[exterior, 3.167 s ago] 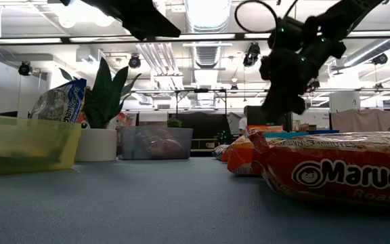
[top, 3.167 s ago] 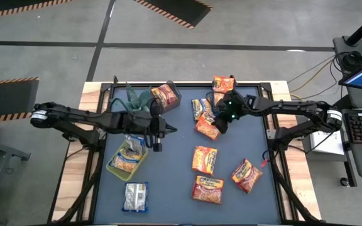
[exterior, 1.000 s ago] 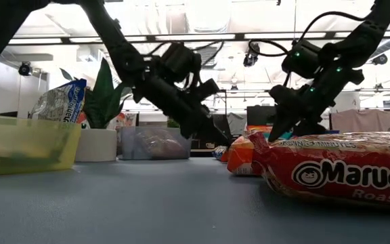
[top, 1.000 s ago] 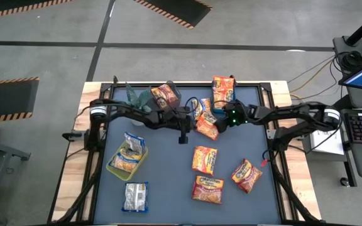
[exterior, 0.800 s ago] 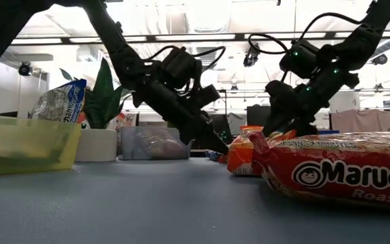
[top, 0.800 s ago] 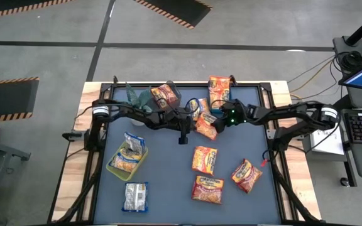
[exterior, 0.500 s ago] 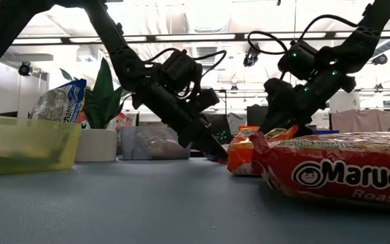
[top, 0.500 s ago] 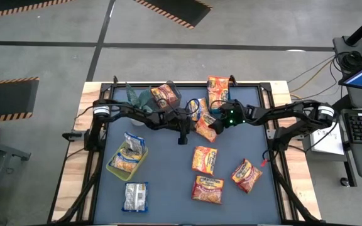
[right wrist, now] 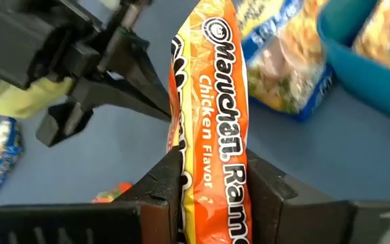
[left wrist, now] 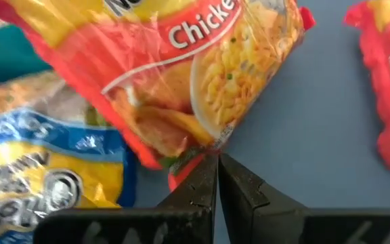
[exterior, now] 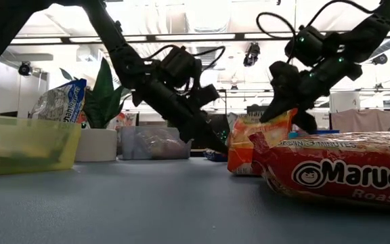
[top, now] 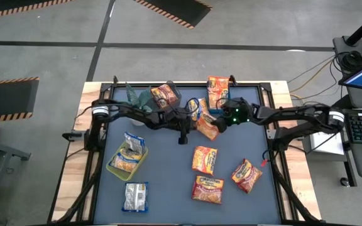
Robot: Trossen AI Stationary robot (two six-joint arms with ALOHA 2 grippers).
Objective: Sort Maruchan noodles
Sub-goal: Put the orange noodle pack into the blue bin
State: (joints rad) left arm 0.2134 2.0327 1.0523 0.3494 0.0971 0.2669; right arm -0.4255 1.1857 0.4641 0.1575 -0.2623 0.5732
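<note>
Blue-grey table (top: 168, 182) bearing scattered noodle packets (top: 204, 159) and yellow bin (top: 113, 168).

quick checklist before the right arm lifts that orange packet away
1. Right gripper shut on the orange packet: ok, fingers press both faces.
2. Packet off the table: not yet, in the low view it is tilted up on edge under the gripper, its lower end still on the table.
3. Left gripper clear of the packet: not ok, its shut tips sit right at the packet's lower edge.
4. Neighbouring yellow-and-blue packet free of the held one: cannot tell, they overlap in view.
5. Lift path to a bin: cannot tell which bin is meant; yellow bin already holds packets.
</note>
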